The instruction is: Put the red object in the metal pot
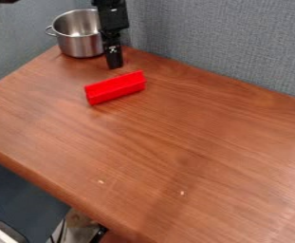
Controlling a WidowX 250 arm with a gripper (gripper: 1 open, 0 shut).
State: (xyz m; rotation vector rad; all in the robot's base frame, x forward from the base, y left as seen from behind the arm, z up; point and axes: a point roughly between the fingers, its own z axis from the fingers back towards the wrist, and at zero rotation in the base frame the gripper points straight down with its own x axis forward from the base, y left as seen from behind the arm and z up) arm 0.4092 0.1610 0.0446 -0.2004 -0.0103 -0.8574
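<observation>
Grey textured wall (226, 38) runs behind a brown wooden table (175, 142), which fills most of the view w/ its near corner cut off at bottom left. Wood grain runs diagonally; a couple of small pale specks show on the tabletop toward the near edge.

Red block (116, 87) lies flat on the table in the upper left part, long side angled up to the right. Nothing touches it.

Metal pot (76, 32) sits upright at the far left corner of the table, close to the wall, round w/ straight shiny sides, one small handle visible on its left. Inside looks shiny; it seems empty. Block is near the pot but apart from it, toward the camera and a bit right.

Gripper (113, 59) hangs from the dark arm at top, pointing down, just right of the pot and above the block's far end. Its tips stop short of the block. Jaws are spread wide, holding nothing; fingers look as one dark shape from this angle.
</observation>
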